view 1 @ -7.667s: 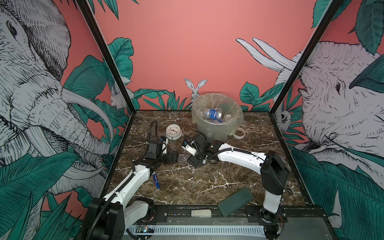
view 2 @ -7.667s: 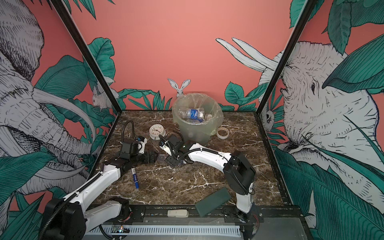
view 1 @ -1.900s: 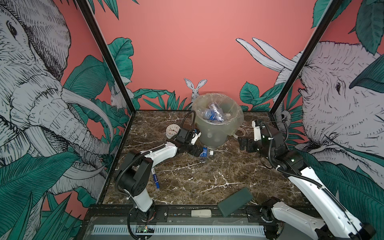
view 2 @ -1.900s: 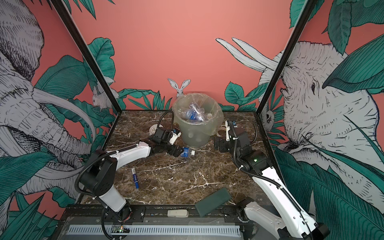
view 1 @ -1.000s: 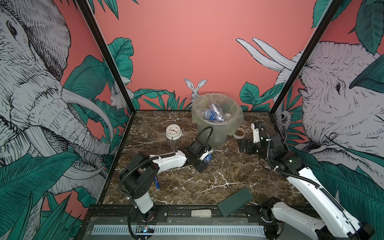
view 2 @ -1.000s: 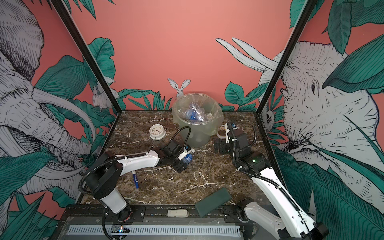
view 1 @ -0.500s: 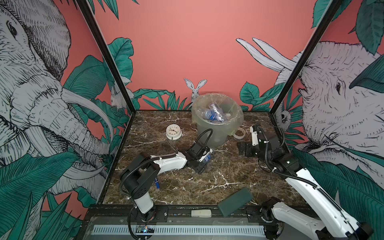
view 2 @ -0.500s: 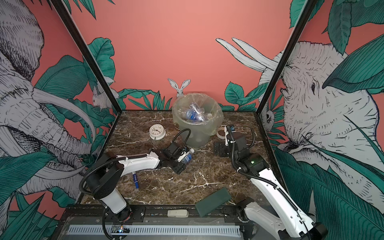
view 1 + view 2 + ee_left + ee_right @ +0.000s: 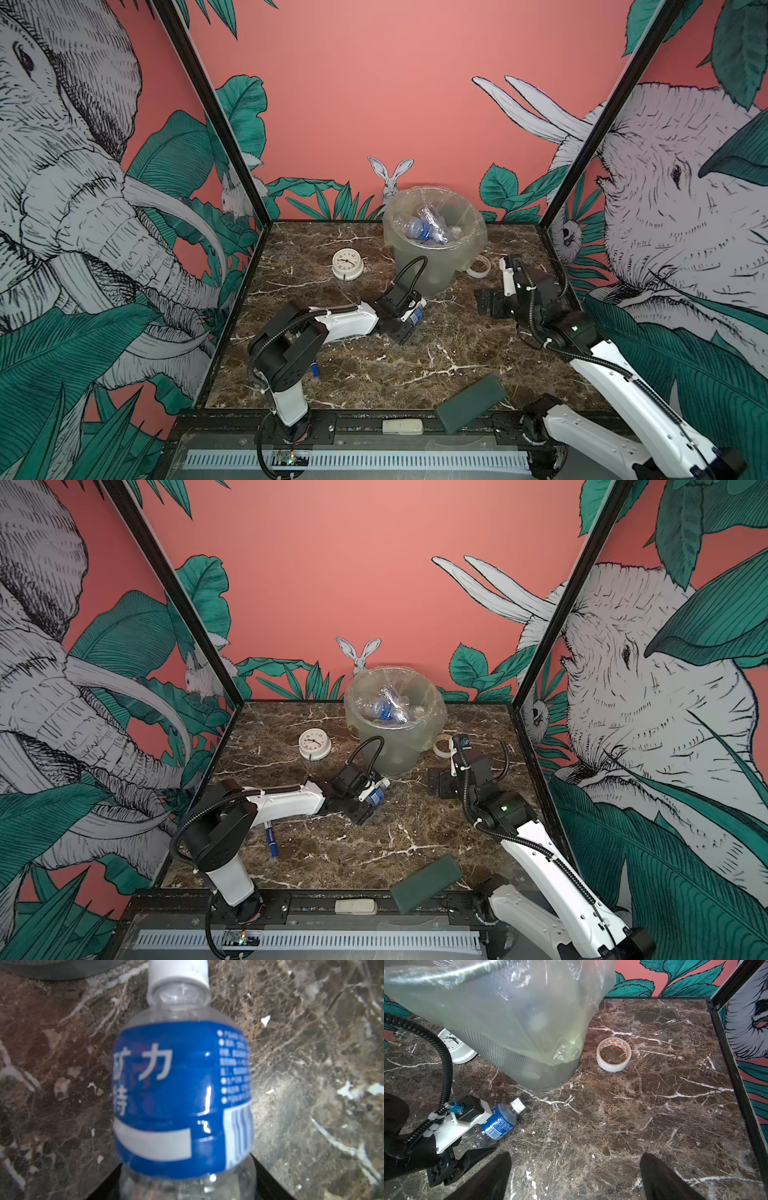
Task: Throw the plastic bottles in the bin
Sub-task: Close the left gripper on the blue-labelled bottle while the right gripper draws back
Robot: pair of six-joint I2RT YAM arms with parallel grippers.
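The left arm [image 9: 345,324] stands on the front rail at the left of the desk [image 9: 374,374]. Its dark elbow block is folded back above the base. From there the white forearm runs low and nearly level, rightward and away from the rail. A blue marker pen [image 9: 271,837] lies on the desk beside the base. A round white clock [image 9: 348,264] sits further back.

The left pincer [image 9: 405,318] is turned on its side, one finger nearer the back wall and one nearer the front. Its jaws are clamped on a clear bottle [image 9: 182,1095] with a blue label. In the left wrist view the black fingers [image 9: 268,1178] press against both flanks of the clear lower body. The bottle lies flat and low, with its white cap [image 9: 178,972] aimed at the foot of the bin [image 9: 419,270] and just short of it. I cannot tell whether it rests on the desk.

The bag-lined bin stands upright at the back, with other bottles [image 9: 428,228] heaped inside.

To the right of the bin, the right pincer [image 9: 575,1159] hangs above bare desk, jaws wide apart with nothing between them. A tape roll [image 9: 612,1067] lies beyond it, near the bin. The right arm [image 9: 615,374] rises from the front right corner. It runs outward to the right to its elbow, with the long white forearm slanting inward and back over the desk from there.
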